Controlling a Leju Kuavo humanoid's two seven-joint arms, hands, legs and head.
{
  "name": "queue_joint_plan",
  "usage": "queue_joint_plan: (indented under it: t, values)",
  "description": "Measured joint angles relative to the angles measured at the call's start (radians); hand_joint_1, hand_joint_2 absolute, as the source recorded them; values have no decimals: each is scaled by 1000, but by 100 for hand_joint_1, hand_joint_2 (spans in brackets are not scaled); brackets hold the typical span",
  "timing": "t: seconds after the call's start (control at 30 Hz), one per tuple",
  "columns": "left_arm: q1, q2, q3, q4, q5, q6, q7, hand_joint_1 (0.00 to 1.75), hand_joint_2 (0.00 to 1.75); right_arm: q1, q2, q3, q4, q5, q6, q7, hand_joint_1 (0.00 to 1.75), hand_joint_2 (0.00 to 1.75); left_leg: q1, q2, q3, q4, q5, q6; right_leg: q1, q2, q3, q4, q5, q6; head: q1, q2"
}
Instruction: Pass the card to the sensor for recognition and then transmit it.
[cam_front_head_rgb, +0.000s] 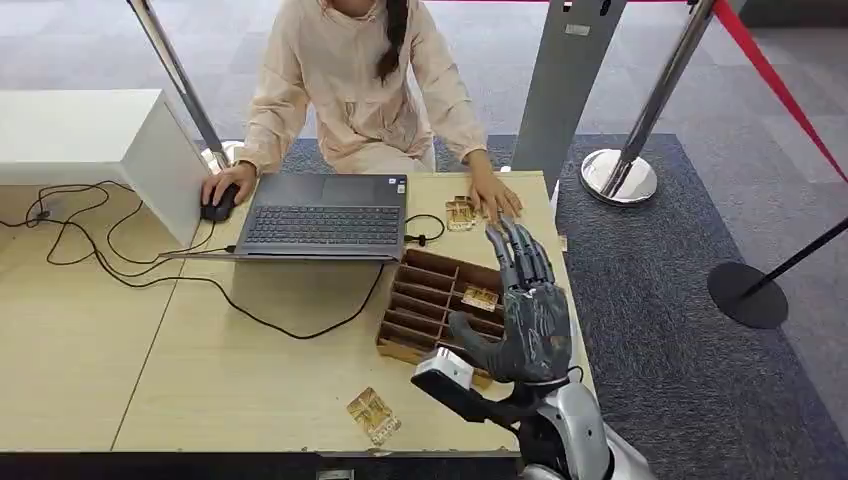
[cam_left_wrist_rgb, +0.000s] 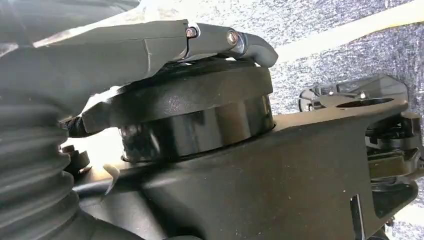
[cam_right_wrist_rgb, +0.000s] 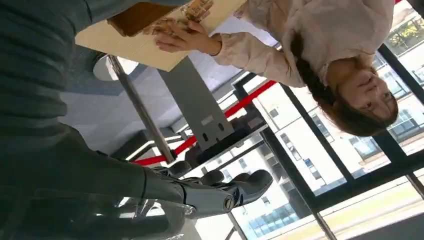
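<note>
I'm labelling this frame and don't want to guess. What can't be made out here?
- Print on the card near the table's front edge: too small in the head view.
- Slotted box: its near right corner is hidden behind the right robot hand.
- Left robot hand: open or shut cannot be told in the left wrist view.

Reception or lobby desk suggested: laptop (cam_front_head_rgb: 325, 215) on wooden tabletop (cam_front_head_rgb: 200, 370), stanchion (cam_front_head_rgb: 620, 172) with red belt (cam_front_head_rgb: 775, 80), grey carpet, large glazed windows.

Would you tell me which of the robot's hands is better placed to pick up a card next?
The right hand: it hovers open above the slotted wooden box, near the card lying in it. The left hand hangs beside the robot's body.
</note>
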Motion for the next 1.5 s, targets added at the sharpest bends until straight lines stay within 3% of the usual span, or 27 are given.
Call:
queue_joint_plan:
  t: [0.53, 0.87, 0.97, 1.0, 1.07, 1.13, 1.27, 1.33, 1.4, 1.5]
  values:
    - [-1, 0, 0, 0, -15, -1, 5, 0, 175, 5, 3, 1, 11, -29, 18, -10, 2, 175, 0, 0, 0, 0, 0, 0, 0, 0, 0, 0, 0, 0, 0, 0]
    - [-3, 0, 0, 0, -21, -2, 17, 0, 175, -33, 20, 10, 46, -22, 67, 9, 3, 175, 0, 0, 0, 0, 0, 0, 0, 0, 0, 0, 0, 0, 0, 0]
    - [-3, 0, 0, 0, -22, -3, 18, 0, 175, -44, 24, 15, 67, -22, 78, 22, 14, 175, 0, 0, 0, 0, 0, 0, 0, 0, 0, 0, 0, 0, 0, 0]
    - [-3, 0, 0, 0, -22, -3, 18, 0, 175, -46, 24, 16, 76, -22, 80, 25, 30, 175, 0, 0, 0, 0, 0, 0, 0, 0, 0, 0, 0, 0, 0, 0]
    - [-3, 0, 0, 0, -23, -4, 19, 0, 175, -48, 26, 19, 90, -19, 84, 31, 30, 175, 0, 0, 0, 0, 0, 0, 0, 0, 0, 0, 0, 0, 0, 0]
    - [-4, 0, 0, 0, -23, -5, 22, 0, 175, -49, 27, 22, 108, -20, 89, 32, 40, 175, 0, 0, 0, 0, 0, 0, 0, 0, 0, 0, 0, 0, 0, 0]
    - [-4, 0, 0, 0, -24, -5, 24, 0, 175, -49, 27, 28, 139, -21, 90, 33, 40, 175, 0, 0, 0, 0, 0, 0, 0, 0, 0, 0, 0, 0, 0, 0]
    - [-4, 0, 0, 0, -24, -5, 24, 0, 175, -50, 28, 30, 151, -23, 90, 34, 68, 175, 0, 0, 0, 0, 0, 0, 0, 0, 0, 0, 0, 0, 0, 0]
    - [-4, 0, 0, 0, -24, -5, 24, 0, 175, -51, 29, 32, 161, -23, 90, 34, 86, 175, 0, 0, 0, 0, 0, 0, 0, 0, 0, 0, 0, 0, 0, 0]
    - [-4, 0, 0, 0, -24, -5, 24, 0, 175, -52, 32, 34, 176, -24, 92, 34, 80, 175, 0, 0, 0, 0, 0, 0, 0, 0, 0, 0, 0, 0, 0, 0]
